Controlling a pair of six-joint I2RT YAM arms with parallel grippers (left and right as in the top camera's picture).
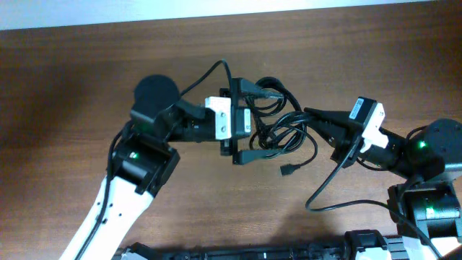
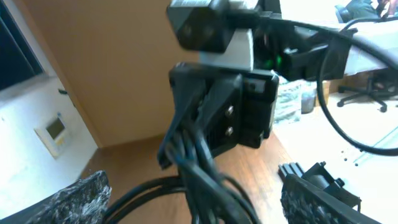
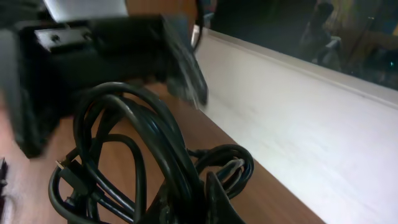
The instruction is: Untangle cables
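Two grippers meet at the cables mid-table: the right gripper is clamped on the bundle's right edge, the left gripper stands wide with the bundle just ahead, and the bundle's long axis lies crosswise to both, its plug end pointing toward the robot.

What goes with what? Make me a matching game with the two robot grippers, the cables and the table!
Things:
1. left gripper
2. right gripper
3. cables
4. table

States:
A. brown wood
B. pinched shut on the cables
C. jaws wide open
D. black, tangled in loops

Pairs: 1-C, 2-B, 3-D, 4-A
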